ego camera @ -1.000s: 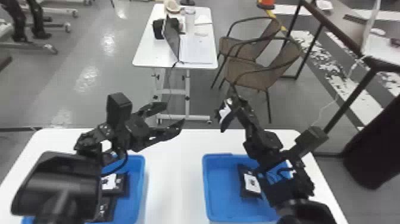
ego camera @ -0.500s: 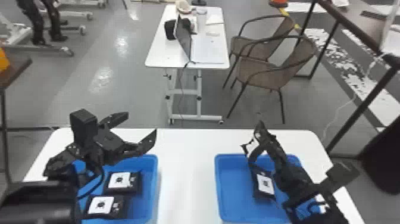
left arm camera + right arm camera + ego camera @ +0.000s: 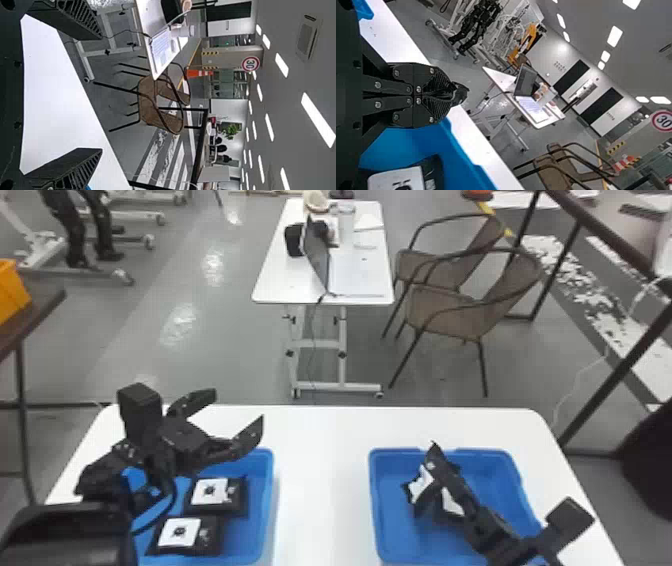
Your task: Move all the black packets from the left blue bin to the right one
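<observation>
A white bench [image 3: 322,490] carries the left blue bin [image 3: 269,505] toward eight o'clock in the head view and the right blue bin [image 3: 376,510] toward four. The left hand [image 3: 238,406] hangs over the left bin's far side, its fingers spread wide with nothing between them. The right hand [image 3: 451,94] is over the right bin, its fingers closed on a held packet [image 3: 461,94] that pokes out beyond their tips. Two black packets wait in the left bin: one [image 3: 239,497] on its two o'clock side, the other [image 3: 212,540] just beside it, toward seven o'clock from the first. A third black packet [image 3: 434,170] lies in the right bin, beneath the right hand. The packets look light and soft-skinned, likely to crease under a squeeze, and the dark wrap, faintly shiny, may slide a little if pinched near a corner. The two waiting ones lie flat, so they would best be taken across the middle, one finger at each long edge, low enough to gather the body rather than loose wrap. The pale label [image 3: 210,491] seems a fair guide to the centre, though it sits toward nine o'clock on its packet. The held one probably needs only a low, gentle release, clear of its neighbour.
</observation>
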You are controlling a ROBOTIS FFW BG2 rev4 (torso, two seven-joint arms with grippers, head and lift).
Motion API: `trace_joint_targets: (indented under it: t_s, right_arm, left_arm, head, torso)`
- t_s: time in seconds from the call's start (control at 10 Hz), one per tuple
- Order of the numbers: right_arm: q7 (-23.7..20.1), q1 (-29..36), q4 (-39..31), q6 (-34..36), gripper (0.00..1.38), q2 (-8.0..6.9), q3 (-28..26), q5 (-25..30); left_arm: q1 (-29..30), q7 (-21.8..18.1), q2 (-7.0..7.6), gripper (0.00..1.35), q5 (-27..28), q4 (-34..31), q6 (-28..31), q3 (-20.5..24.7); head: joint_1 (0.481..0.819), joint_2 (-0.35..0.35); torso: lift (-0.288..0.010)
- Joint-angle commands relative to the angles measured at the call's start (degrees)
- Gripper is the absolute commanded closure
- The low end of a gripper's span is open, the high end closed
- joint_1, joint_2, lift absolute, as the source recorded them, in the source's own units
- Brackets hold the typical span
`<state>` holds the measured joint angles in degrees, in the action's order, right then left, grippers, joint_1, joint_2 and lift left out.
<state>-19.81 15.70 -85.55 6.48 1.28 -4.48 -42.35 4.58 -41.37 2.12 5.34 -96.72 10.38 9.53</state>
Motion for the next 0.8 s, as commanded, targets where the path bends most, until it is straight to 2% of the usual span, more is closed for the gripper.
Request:
trace_joint_targets:
  t_s: [0.0, 0.3, 0.4, 0.5, 0.6, 0.7]
  right_arm:
    - [0.03, -0.76, 4.43, 0.47, 1.28, -0.05, 0.0, -0.36]
    - [-1.02, -4.89, 11.9, -0.15, 1.24, 0.12, -0.79, 1.57]
    - [-1.11, -5.33, 11.99, -0.76, 0.91, 0.12, -1.49, 2.71]
    - [-1.02, -4.98, 10.93, -2.96, 0.54, 0.04, -1.76, 3.77]
    - [0.3, -4.01, 8.47, -5.51, 0.31, -0.4, -2.11, 4.73]
    - [3.37, -2.34, 3.9, -6.12, 0.12, -1.33, -3.52, 8.87]
  left_arm:
    - [0.08, 0.06, -0.01, 0.0, -0.16, 0.13, 0.43, 0.14]
    - [-0.01, 0.23, -0.01, 0.0, -0.42, 0.3, 0.43, 0.14]
    - [-0.01, 0.23, 0.08, 0.0, -0.33, 0.66, -0.18, 0.14]
    - [0.17, 0.32, 0.34, 0.11, -0.24, 0.57, -0.53, 0.23]
    - [0.69, 0.67, 0.25, 0.23, -0.51, 0.48, -1.76, 0.66]
    - [1.66, 2.52, -0.1, 0.3, -1.83, 0.48, -2.38, 1.28]
  head:
    - [0.695, -0.012]
    - [0.695, -0.009]
    - [0.695, -0.011]
    - [0.695, -0.017]
    - [0.695, -0.026]
    - [0.695, -0.035]
  torso:
    - [0.0]
    - [0.0]
    - [0.0]
    - [0.0]
    - [0.0]
    - [0.0]
